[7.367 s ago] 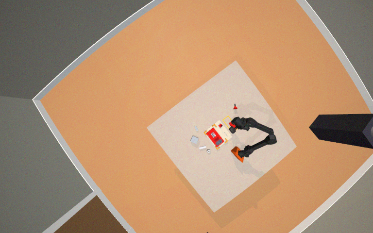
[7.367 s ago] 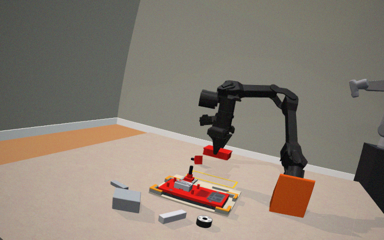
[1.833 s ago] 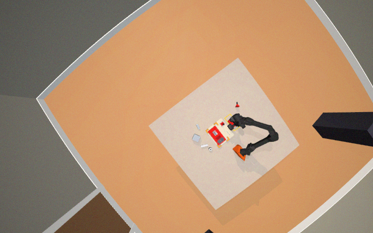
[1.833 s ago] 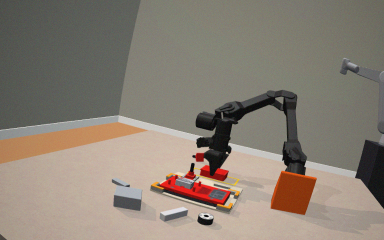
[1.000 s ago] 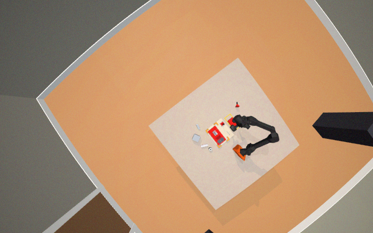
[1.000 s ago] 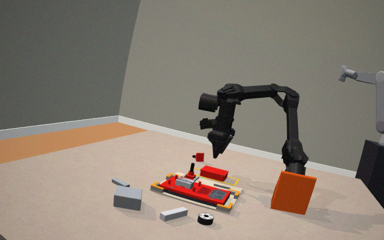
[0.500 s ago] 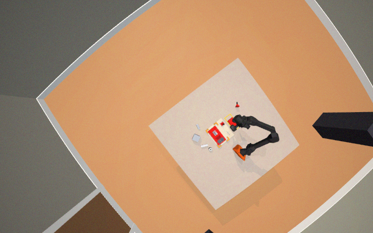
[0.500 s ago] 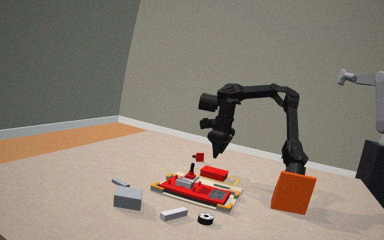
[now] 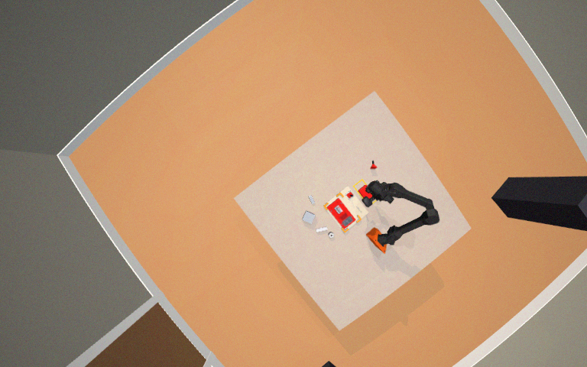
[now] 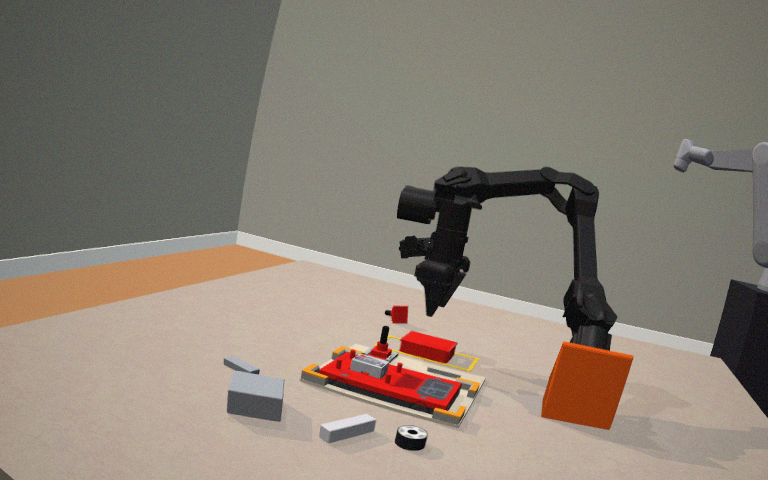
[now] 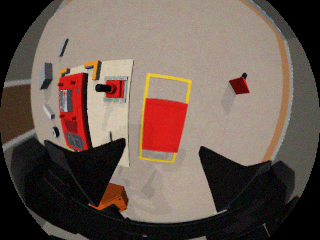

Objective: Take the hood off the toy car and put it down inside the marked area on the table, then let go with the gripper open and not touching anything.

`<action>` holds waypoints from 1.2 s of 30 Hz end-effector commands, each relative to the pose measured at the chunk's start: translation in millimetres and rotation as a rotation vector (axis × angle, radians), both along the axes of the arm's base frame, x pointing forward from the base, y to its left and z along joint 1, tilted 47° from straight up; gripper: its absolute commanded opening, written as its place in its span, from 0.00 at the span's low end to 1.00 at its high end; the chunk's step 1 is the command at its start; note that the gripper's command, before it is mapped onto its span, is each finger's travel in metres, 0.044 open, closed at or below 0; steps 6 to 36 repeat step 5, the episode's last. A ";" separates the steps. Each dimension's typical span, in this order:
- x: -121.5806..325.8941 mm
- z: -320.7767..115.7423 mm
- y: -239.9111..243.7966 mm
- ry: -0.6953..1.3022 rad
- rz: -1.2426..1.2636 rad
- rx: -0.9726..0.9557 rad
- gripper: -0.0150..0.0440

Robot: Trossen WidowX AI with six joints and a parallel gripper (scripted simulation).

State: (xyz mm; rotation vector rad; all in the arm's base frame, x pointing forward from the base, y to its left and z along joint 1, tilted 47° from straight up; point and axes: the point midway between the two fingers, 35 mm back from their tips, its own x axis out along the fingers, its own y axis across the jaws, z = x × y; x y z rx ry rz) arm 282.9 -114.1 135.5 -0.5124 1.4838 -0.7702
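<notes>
The red hood point(image 9: 365, 192) point(image 10: 428, 346) point(image 11: 164, 125) is a plain red block. It lies on the table inside the yellow outline of the marked area point(image 10: 474, 363) point(image 11: 148, 86), towards one end of it; in the wrist view its long sides lie close to the outline's lines. The toy car point(image 10: 404, 384) point(image 11: 74, 112) sits uncovered between orange corner pieces on a cream board, with a grey block on its red body. My gripper point(image 10: 431, 313) point(image 11: 163, 147) is open and empty. It hangs above the hood, clear of it. In the top view the arm hides part of the hood.
A red piece with a black knob point(image 10: 383, 346) point(image 11: 115, 90) stands on the board. Another point(image 9: 373, 165) point(image 10: 399, 314) point(image 11: 239, 85) is beyond the marked area. A grey box point(image 9: 308, 217) point(image 10: 255, 396), a pale bar point(image 10: 347, 427) and a wheel point(image 10: 411, 437) lie on the car's other side.
</notes>
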 end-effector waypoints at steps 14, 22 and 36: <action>0.1 0.8 -0.4 -0.001 -0.001 -0.005 1.00; 0.1 0.8 -0.4 -0.001 -0.001 -0.005 1.00; 0.1 0.8 -0.4 -0.001 -0.001 -0.005 1.00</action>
